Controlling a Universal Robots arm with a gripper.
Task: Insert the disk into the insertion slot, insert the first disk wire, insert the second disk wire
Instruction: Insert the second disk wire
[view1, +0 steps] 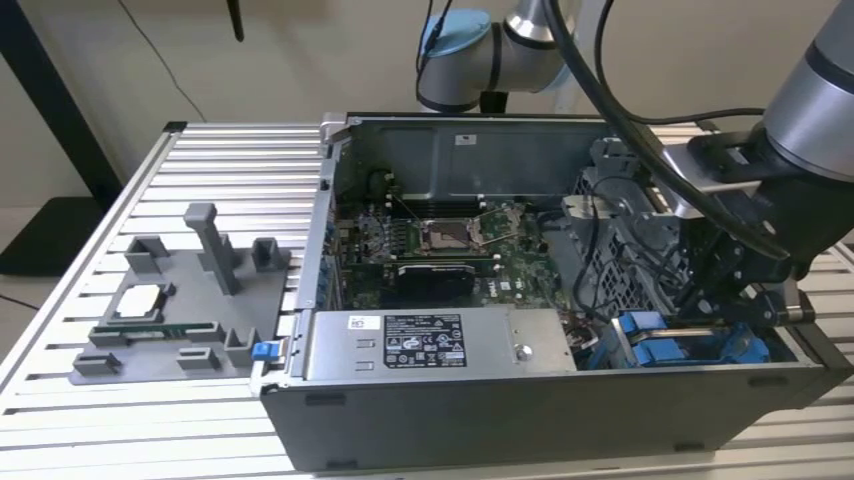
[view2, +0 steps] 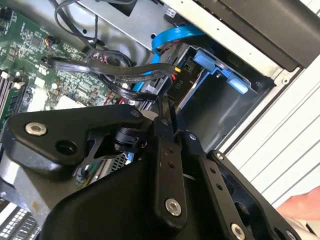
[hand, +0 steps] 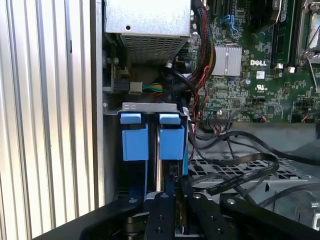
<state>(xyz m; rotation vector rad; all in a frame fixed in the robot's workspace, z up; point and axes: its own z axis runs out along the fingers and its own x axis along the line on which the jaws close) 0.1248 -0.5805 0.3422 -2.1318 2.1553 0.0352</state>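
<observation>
On a slatted aluminium bench (view1: 200, 160) the open PC case (view1: 534, 400) has the gripper (hand: 172, 192), fingers narrow on something thin I cannot identify, down at the blue-tabbed insertion slot (hand: 150, 142); wire step likely, needing fine alignment; disk not discernible.

Robotics lab bench, slatted aluminium table (view1: 200, 160), opened computer case (view1: 534, 390), grey fixture tray (view1: 174, 300)

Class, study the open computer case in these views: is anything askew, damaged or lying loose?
Nothing looks damaged. One oddity: loose black cables sprawl over the perforated metal cage beside the blue-tabbed insertion slot, not tied down. The claw sits at that slot.
</observation>
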